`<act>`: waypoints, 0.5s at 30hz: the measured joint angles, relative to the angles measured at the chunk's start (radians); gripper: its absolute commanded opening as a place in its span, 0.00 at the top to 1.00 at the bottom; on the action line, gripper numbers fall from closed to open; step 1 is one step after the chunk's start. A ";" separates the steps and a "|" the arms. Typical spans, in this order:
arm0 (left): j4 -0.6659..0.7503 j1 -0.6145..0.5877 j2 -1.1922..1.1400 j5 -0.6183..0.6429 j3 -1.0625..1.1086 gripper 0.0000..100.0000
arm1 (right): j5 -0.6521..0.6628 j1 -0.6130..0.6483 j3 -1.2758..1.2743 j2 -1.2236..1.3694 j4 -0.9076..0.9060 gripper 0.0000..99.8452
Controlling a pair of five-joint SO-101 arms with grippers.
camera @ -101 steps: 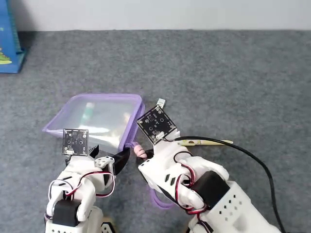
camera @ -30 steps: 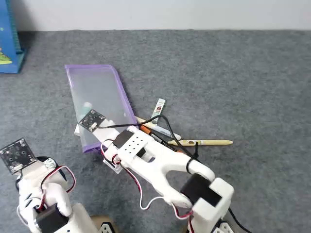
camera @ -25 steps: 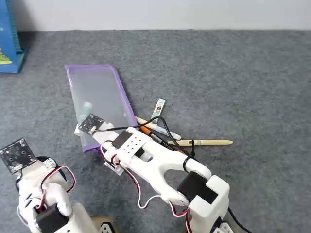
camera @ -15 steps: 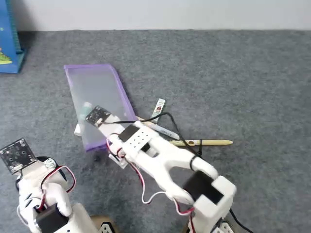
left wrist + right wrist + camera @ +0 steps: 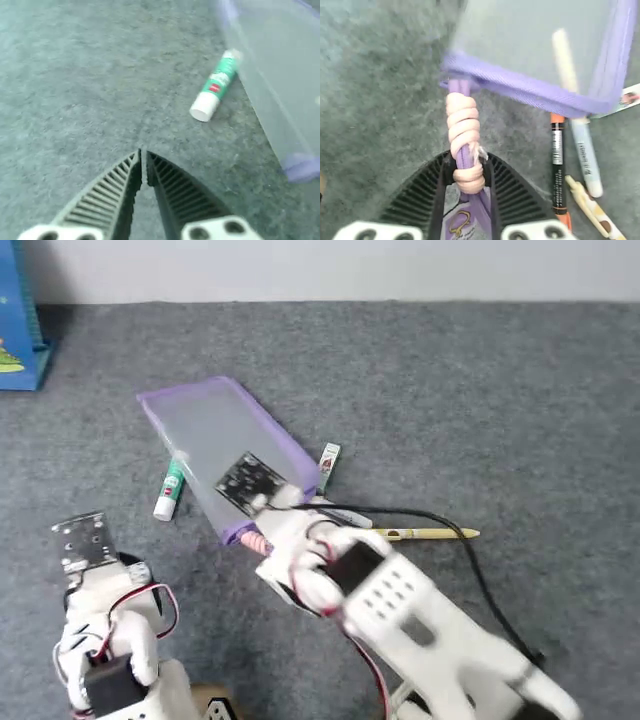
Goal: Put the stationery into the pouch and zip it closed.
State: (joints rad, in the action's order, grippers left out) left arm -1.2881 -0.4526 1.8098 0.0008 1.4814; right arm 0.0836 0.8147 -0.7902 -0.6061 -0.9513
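Right wrist view: right hand [image 5: 466,160] clamped on the pouch's [image 5: 530,45] purple strap [image 5: 459,88]; left wrist view: left hand [image 5: 142,156] pinched shut, empty, near the glue stick [image 5: 216,85].

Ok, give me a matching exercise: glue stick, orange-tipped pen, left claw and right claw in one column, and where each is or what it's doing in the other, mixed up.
Column one:
1. glue stick
2. orange-tipped pen
3. left claw
4. right claw

Column two:
A. shut on the pull strap of the pouch
B. lying on the carpet beside the pouch, outside it
C. shut, holding nothing, above bare carpet
D. lying alongside a pale blue pen

Pairs: 1-B, 2-D, 3-C, 4-A
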 measured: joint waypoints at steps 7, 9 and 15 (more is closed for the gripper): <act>0.000 0.035 0.000 -0.006 0.000 0.85 | 0.000 0.000 -0.137 -0.311 -0.002 0.99; 0.000 0.074 0.000 -0.003 0.000 0.85 | 0.000 0.000 -0.160 -0.356 -0.002 0.99; 0.000 0.261 0.000 -0.006 0.000 0.85 | 0.000 -0.002 -0.172 -0.399 -0.003 0.99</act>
State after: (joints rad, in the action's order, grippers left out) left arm -1.2881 -0.1918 1.8098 -0.0054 1.4814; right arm 0.0836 0.8132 -0.9620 -1.0050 -0.9544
